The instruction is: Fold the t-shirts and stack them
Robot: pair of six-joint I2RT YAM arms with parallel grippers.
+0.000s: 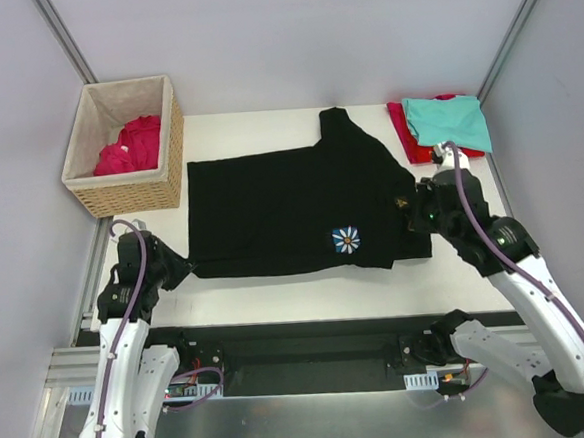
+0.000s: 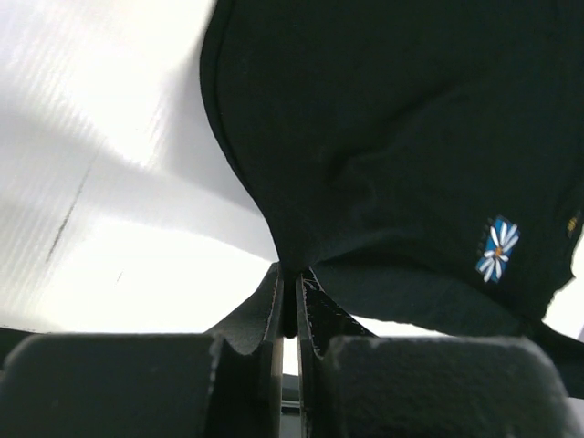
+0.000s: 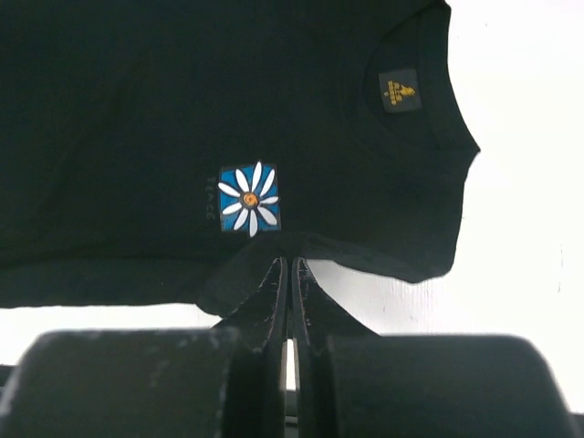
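Observation:
A large black t-shirt [image 1: 281,205] lies spread flat across the table, with a white-blue flower print [image 1: 347,239] near its front edge. My left gripper [image 1: 182,266] is shut on its near left corner; the left wrist view shows black cloth [image 2: 392,119] pinched between the tips of that gripper [image 2: 290,274]. My right gripper [image 1: 415,210] is shut on the shirt's near edge, to the right of the flower. In the right wrist view a fold of the shirt [image 3: 137,109], just below the flower [image 3: 248,197], runs into that gripper's [image 3: 290,266] closed tips. A teal shirt [image 1: 447,118] lies folded on a red one [image 1: 407,136] at the back right.
A woven wicker basket [image 1: 130,195] with beige lining stands at the back left and holds crimson-pink cloth [image 1: 132,147]. Grey walls with metal rails close the table in on the left and right. A strip of bare white table [image 1: 307,293] runs in front of the black shirt.

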